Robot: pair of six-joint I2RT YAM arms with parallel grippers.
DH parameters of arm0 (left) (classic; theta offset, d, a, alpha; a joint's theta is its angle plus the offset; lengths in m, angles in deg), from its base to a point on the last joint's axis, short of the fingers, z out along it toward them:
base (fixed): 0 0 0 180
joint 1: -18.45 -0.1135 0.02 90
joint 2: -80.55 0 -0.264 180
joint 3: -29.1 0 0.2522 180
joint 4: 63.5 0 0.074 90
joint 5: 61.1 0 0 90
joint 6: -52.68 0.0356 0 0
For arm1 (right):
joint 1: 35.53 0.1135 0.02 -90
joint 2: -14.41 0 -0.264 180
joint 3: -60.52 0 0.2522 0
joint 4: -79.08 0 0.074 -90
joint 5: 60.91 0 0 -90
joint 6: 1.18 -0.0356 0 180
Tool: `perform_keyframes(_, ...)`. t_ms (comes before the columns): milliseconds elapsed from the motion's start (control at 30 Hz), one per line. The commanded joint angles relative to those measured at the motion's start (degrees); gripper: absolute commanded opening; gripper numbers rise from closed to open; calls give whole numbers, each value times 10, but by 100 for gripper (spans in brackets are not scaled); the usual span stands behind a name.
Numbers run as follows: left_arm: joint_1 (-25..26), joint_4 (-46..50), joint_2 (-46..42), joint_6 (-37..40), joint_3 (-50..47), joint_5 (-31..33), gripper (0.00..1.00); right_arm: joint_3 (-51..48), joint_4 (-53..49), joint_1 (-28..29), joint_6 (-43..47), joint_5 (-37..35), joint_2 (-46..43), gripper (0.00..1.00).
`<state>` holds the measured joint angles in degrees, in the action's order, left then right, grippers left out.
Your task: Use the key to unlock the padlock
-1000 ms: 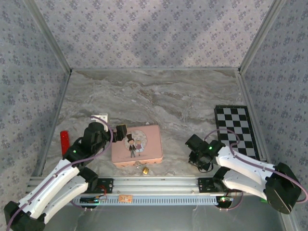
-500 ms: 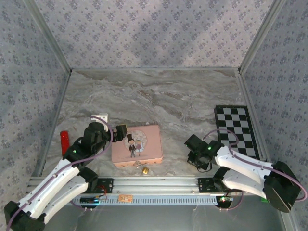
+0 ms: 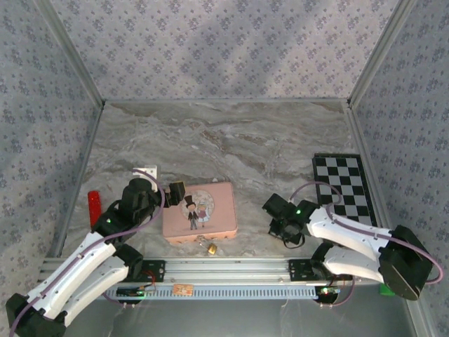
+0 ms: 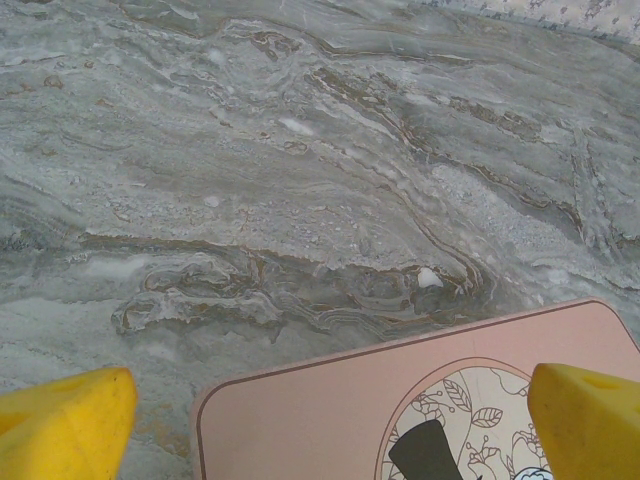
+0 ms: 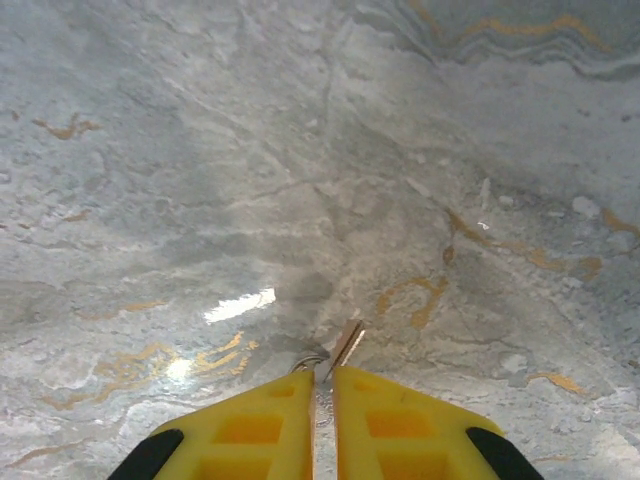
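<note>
The pink tin [image 3: 200,213] lay flat on the marbled worktop [image 3: 231,147], its illustrated lid facing up. The padlock [image 3: 210,247], a tiny brass body, sat on the worktop just beside the tin's near edge, a little right of that edge's middle; whether it touched the tin could not be told. The left fingers [image 3: 175,191] hung at the tin's far left corner, spread wide with nothing between them; in the left wrist view the two yellow tips stood apart on either side of that corner, above the lid. To the right of the tin and apart from it, the right fingers [image 5: 305,405] were low over bare worktop and closed to a thin slit on the key [image 5: 347,343], whose thin metal end stuck out past the tips with a small wire loop beside it. A red object [image 3: 93,207] lay to the left of the tin, a small white piece [image 3: 146,170] lay beyond its far left corner, and a checkerboard mat [image 3: 344,189] lay well to its right.
</note>
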<state>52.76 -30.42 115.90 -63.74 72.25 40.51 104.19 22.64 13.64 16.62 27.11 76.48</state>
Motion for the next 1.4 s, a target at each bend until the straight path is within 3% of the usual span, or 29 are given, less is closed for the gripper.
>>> perform_keyframes(0, 5, -14, 1, -2, 6, 4, 100, 16, -22, 4, 11, -18, 13, 13)
perform_keyframes(133, 5, -13, 1, -2, 7, 4, 100, 20, -17, 5, 13, -14, 25, 15)
perform_keyframes(333, 6, -9, -2, -1, 4, 6, 100, 11, -29, 21, -7, -21, 11, 26)
perform_keyframes(967, 5, -7, -7, -3, 3, 6, 100, 1, 11, 24, -8, -6, 42, 22)
perform_keyframes(1167, 6, -5, -9, -3, 3, 7, 100, 4, 13, 27, -5, -7, 50, 27)
perform_keyframes(1367, 5, -2, -13, -2, 3, 8, 100, 8, 14, 28, -1, -9, 56, 19)
